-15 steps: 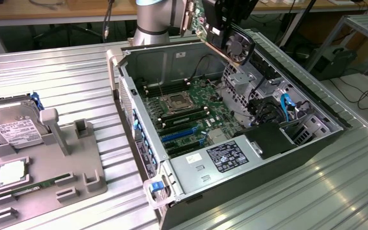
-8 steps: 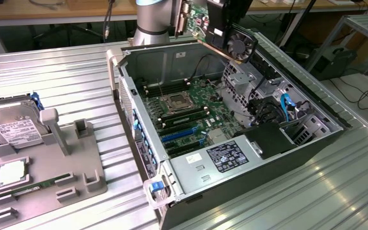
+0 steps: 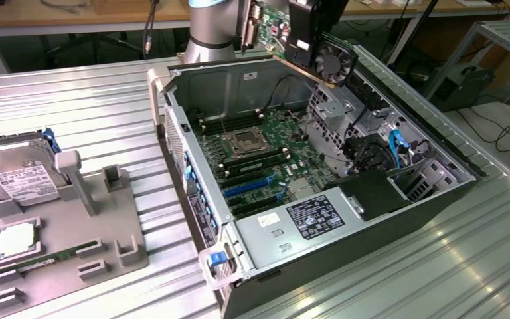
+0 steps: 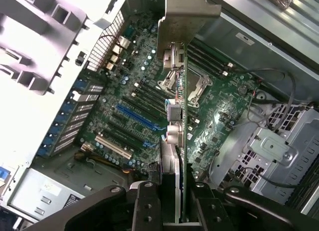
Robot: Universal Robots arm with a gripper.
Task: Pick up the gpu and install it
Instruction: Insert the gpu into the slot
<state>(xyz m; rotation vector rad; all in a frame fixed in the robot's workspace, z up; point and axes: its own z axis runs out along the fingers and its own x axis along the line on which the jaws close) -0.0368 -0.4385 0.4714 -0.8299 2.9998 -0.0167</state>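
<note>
Ribbed metal table (image 3: pixel 78 100) carries an open computer case (image 3: pixel 344 272) lying on its side, motherboard (image 3: pixel 264 149) exposed. Gripper (image 3: pixel 313 26) clenched on the gpu (image 3: pixel 332 61), held tilted in the air above the case's far edge. Wrist view: card edge-on over the motherboard, silver bracket (image 4: pixel 187 17) farthest from the fingers (image 4: pixel 147 206). Hard drive (image 3: pixel 16 176) sits in a grey fixture (image 3: pixel 104 226), exterior view's left.

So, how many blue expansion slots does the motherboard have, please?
1: a long blue slot; others may be hidden.
</note>
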